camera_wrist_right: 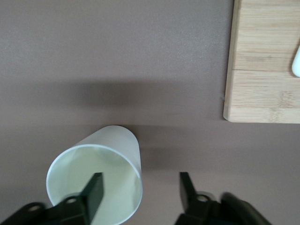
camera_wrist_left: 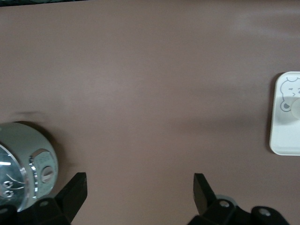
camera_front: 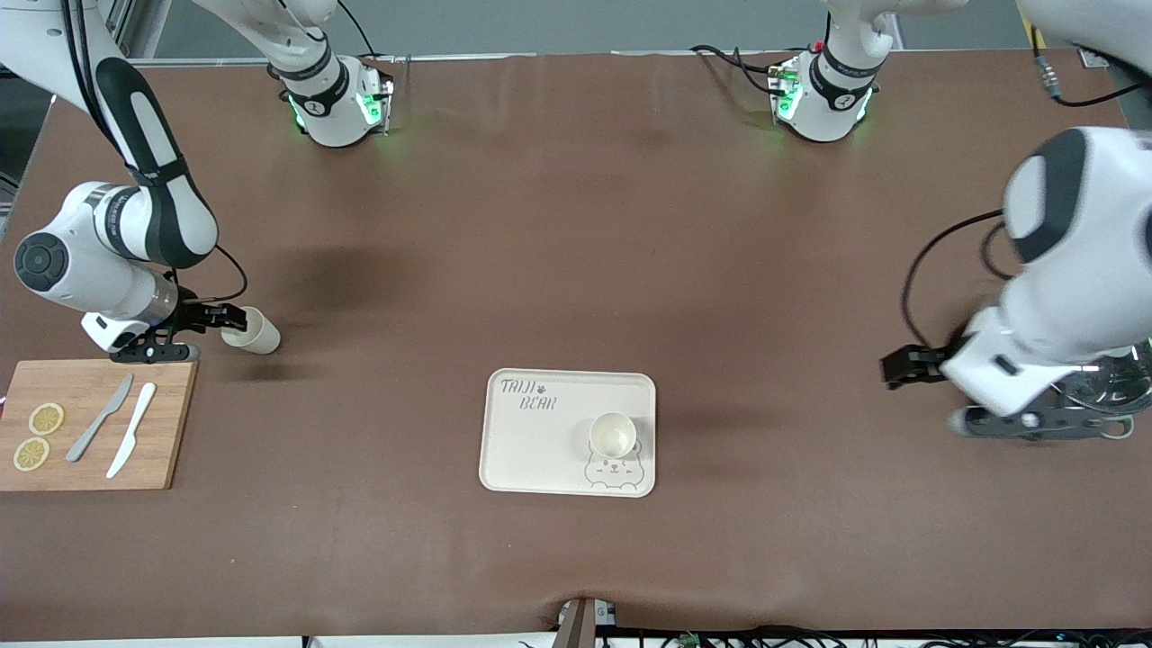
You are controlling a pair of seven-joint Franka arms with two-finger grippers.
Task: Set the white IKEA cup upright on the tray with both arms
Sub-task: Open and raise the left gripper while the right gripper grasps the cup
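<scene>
One white cup (camera_front: pixel 613 434) stands upright on the cream tray (camera_front: pixel 540 450), over the bear drawing. A second white cup (camera_front: pixel 256 332) lies on its side on the table, next to the cutting board at the right arm's end. My right gripper (camera_front: pixel 220 317) is at this cup's mouth and open. In the right wrist view the cup (camera_wrist_right: pixel 117 143) shows its open mouth; one finger (camera_wrist_right: pixel 93 193) is inside the rim and the other (camera_wrist_right: pixel 186 190) is outside it. My left gripper (camera_front: pixel 900 367) is open and empty, high over bare table at the left arm's end (camera_wrist_left: pixel 139 187). The tray's edge (camera_wrist_left: pixel 283 136) shows there.
A wooden cutting board (camera_front: pixel 166 450) with two knives and two lemon slices lies at the right arm's end, nearer the front camera than the lying cup; its corner shows in the right wrist view (camera_wrist_right: pixel 262 56). A round glass-and-metal object (camera_front: pixel 1111 387) lies under the left wrist (camera_wrist_left: pixel 23 168).
</scene>
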